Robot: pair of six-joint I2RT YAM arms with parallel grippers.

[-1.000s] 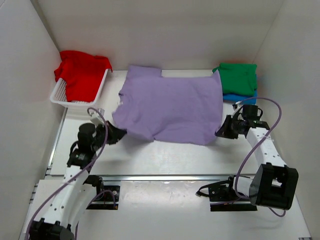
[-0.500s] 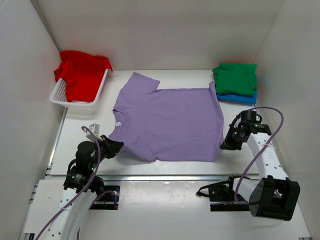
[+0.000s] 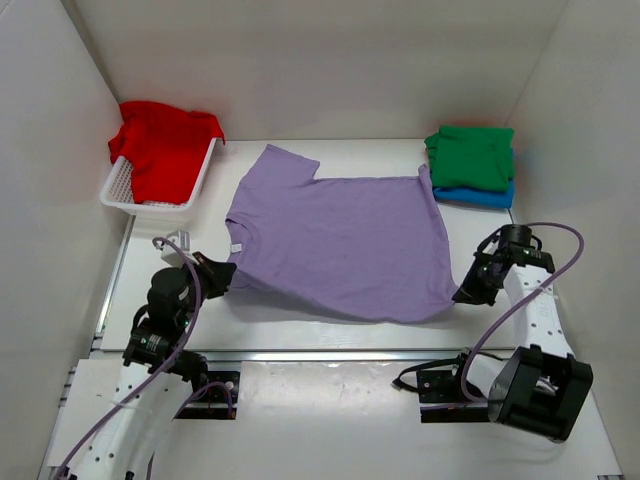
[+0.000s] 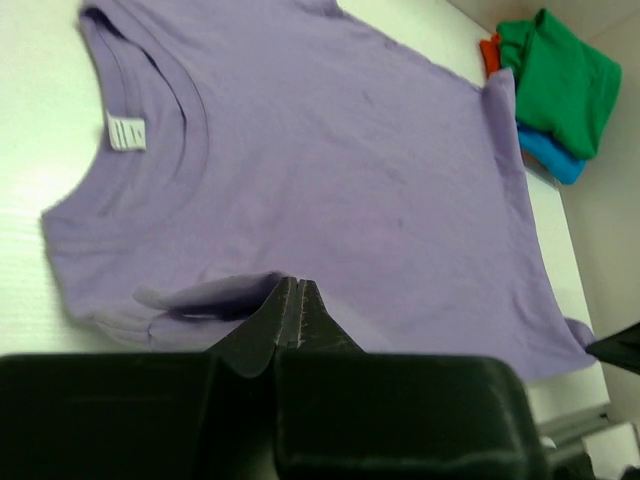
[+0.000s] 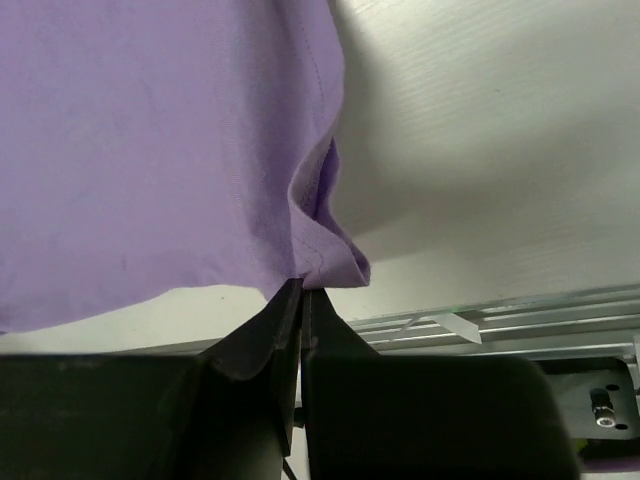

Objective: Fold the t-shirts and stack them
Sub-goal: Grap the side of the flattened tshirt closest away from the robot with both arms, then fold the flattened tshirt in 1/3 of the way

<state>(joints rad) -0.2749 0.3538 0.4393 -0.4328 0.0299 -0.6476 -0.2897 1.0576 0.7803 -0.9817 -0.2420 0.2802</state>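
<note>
White table [image 3: 300, 322] stretches away from the arms' bases, and nearest them both tools are clenched on the near edge of the soft lavender purple short-sleeved t-shirt [image 3: 340, 235], the left tool [image 3: 222, 272] on a bunched fold at the collar-side shoulder, the right tool [image 3: 466, 293] on the hem corner. With the shirt lying open mid-table, the fold should go best if both pinches lift together, taut and level, over to the far edge. Beyond, a crumpled red t-shirt [image 3: 160, 150] fills the white slotted plastic basket [image 3: 120, 192] at far left; a folded green t-shirt [image 3: 472, 155] tops a folded bright blue one [image 3: 482, 197] at far right.
</note>
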